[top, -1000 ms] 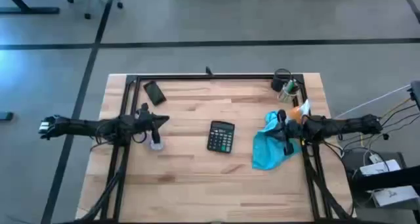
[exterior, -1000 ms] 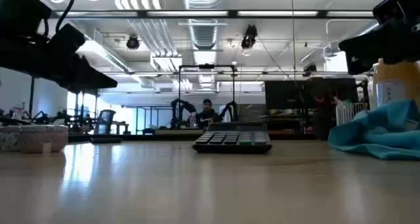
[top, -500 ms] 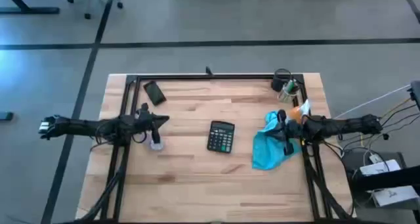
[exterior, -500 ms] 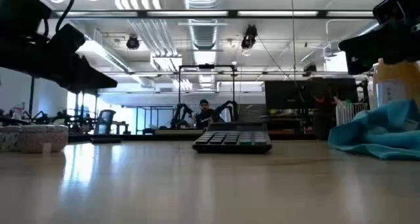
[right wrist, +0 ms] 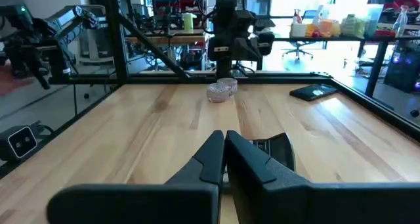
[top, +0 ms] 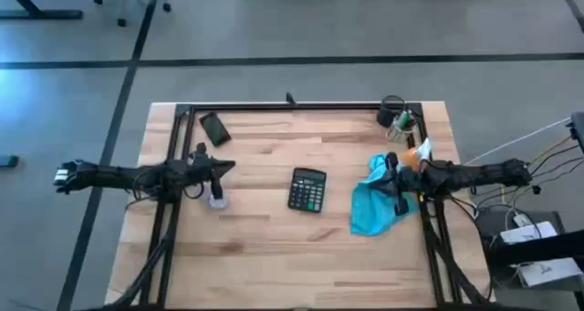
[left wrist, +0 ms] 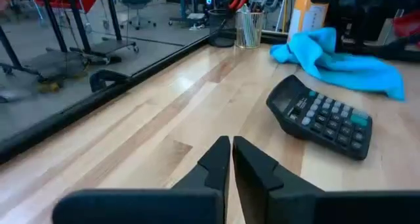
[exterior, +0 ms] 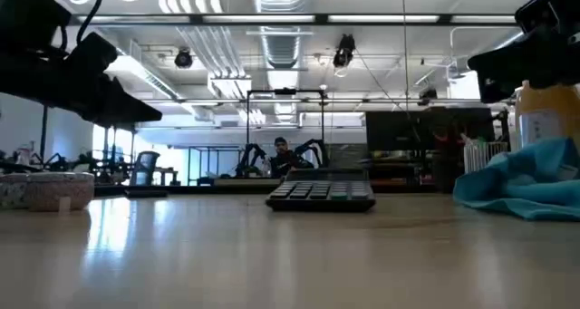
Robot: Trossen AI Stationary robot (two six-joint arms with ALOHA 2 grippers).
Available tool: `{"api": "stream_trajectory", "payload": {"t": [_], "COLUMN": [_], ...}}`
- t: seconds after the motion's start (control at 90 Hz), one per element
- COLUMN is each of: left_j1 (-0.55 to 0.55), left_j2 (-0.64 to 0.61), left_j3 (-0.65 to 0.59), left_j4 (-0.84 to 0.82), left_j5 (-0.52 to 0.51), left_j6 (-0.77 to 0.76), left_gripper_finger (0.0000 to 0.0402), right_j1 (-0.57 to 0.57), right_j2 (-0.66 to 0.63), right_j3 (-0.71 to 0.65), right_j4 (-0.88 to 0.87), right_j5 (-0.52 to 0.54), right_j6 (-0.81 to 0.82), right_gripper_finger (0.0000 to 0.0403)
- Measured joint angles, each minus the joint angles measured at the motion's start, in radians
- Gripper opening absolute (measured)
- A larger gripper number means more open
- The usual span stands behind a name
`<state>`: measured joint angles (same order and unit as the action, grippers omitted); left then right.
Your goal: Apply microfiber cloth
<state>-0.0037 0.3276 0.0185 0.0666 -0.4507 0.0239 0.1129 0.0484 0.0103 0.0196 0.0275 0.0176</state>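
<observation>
The microfiber cloth (top: pixel 374 204) lies crumpled on the right side of the wooden desk (top: pixel 274 247), a turquoise heap with the right gripper (top: pixel 391 177) hanging over its right part. In the right wrist view that gripper's jaws are together, tips meeting with nothing between them, and they point across the desk toward the calculator (top: pixel 307 190). The low view shows the cloth (exterior: pixel 530 184) resting on the desk surface, with the right arm's dark body above it.

The calculator sits near the desk's middle, to the left of the cloth and apart from it. The left gripper (top: pixel 226 168) hovers over the left side of the desk, just above a small round container (top: pixel 217 198); its jaws are together too, as the left wrist view shows. A black phone (top: pixel 215 128) lies near the far left corner. At the far right corner stand a mesh cup of pens (top: pixel 399 121) and an orange-topped bottle (top: pixel 417 152), close behind the cloth.
</observation>
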Motion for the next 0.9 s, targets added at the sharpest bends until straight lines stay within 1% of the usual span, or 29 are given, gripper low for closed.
{"api": "stream_trajectory", "payload": {"t": [0.067, 0.156, 0.2, 0.244, 0.3, 0.367, 0.422, 0.456, 0.489, 0.589, 0.689, 0.722, 0.756, 0.811, 0.9], "left_j1": [0.000, 0.000, 0.000, 0.000, 0.000, 0.000, -0.001, 0.000, 0.000, 0.000, 0.000, 0.004, 0.012, 0.029, 0.063], "left_j2": [0.000, 0.000, 0.000, 0.000, 0.000, 0.000, 0.000, 0.000, 0.000, 0.001, 0.004, 0.008, 0.009, 0.013, 0.036], "left_j3": [0.000, 0.000, 0.000, 0.000, 0.000, 0.000, 0.000, 0.000, 0.000, 0.000, 0.000, 0.000, 0.000, 0.020, 0.085], "left_j4": [0.000, 0.000, 0.001, 0.005, 0.027, 0.068, 0.107, 0.128, 0.141, 0.155, 0.161, 0.162, 0.161, 0.096, -0.086], "left_j5": [-0.004, -0.005, -0.005, -0.004, 0.015, 0.061, 0.073, 0.071, 0.069, 0.070, 0.070, 0.053, 0.012, -0.070, -0.108], "left_j6": [0.141, 0.288, 0.328, 0.325, 0.227, 0.003, -0.186, -0.268, -0.316, -0.341, -0.321, -0.323, -0.342, -0.389, -0.432], "left_gripper_finger": [0.0005, 0.0006, 0.0006, 0.0005, 0.0005, 0.0004, 0.0005, 0.0006, 0.0006, 0.0005, 0.0004, 0.0003, 0.0002, 0.0001, 0.0001], "right_j1": [0.000, 0.000, 0.000, 0.000, 0.000, 0.000, 0.000, 0.000, 0.000, 0.000, 0.000, 0.000, 0.000, 0.000, 0.000], "right_j2": [0.000, 0.000, 0.000, 0.000, 0.000, 0.000, 0.000, 0.000, 0.001, 0.000, 0.001, 0.003, 0.011, 0.048, 0.134], "right_j3": [0.000, 0.000, 0.000, 0.000, 0.000, 0.000, 0.000, 0.000, 0.000, 0.000, 0.000, 0.000, 0.000, 0.000, 0.000], "right_j4": [0.000, 0.004, 0.012, 0.035, 0.077, 0.126, 0.155, 0.168, 0.192, 0.277, 0.327, 0.334, 0.333, 0.309, 0.314], "right_j5": [0.000, 0.000, 0.001, 0.002, 0.002, 0.002, 0.001, 0.010, 0.039, 0.167, 0.227, 0.255, 0.281, 0.298, 0.298], "right_j6": [-0.006, -0.017, -0.014, 0.008, 0.058, 0.138, 0.207, 0.217, 0.198, 0.123, 0.083, 0.089, 0.096, 0.106, 0.179], "right_gripper_finger": [0.0000, 0.0000, 0.0000, 0.0000, 0.0000, 0.0000, 0.0000, 0.0000, 0.0000, 0.0000, 0.0000, 0.0000, 0.0000, 0.0000, 0.0000]}}
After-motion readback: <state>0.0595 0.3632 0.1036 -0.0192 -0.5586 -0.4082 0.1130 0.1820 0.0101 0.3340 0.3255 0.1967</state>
